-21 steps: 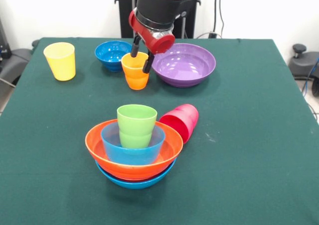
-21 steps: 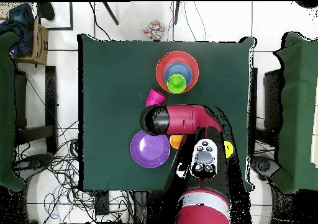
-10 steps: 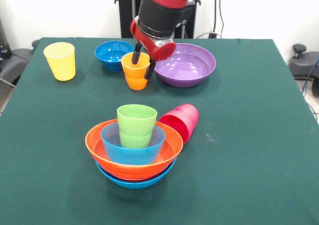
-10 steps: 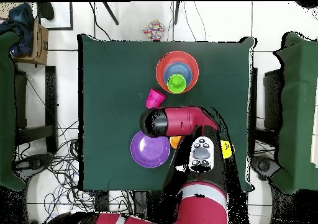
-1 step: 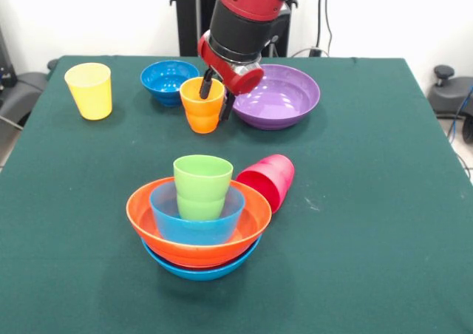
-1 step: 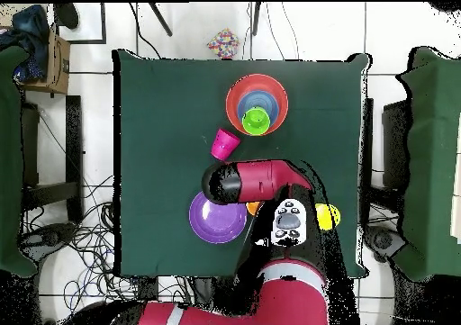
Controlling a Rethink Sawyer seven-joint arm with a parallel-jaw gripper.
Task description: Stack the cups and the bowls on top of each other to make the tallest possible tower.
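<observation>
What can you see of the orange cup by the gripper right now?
The orange cup is a small glossy plastic tumbler without a handle, upright on the green table, between the dark-blue bowl and the purple bowl. The gripper straddles its right wall, one finger inside the mouth and one outside. The overhead view shows only a sliver under the arm.

Glossy smooth plastic is seen on the cups (image 5: 202, 104) and bowls (image 5: 276, 95); the worktop (image 5: 369, 201) is covered in matt green cloth.
</observation>
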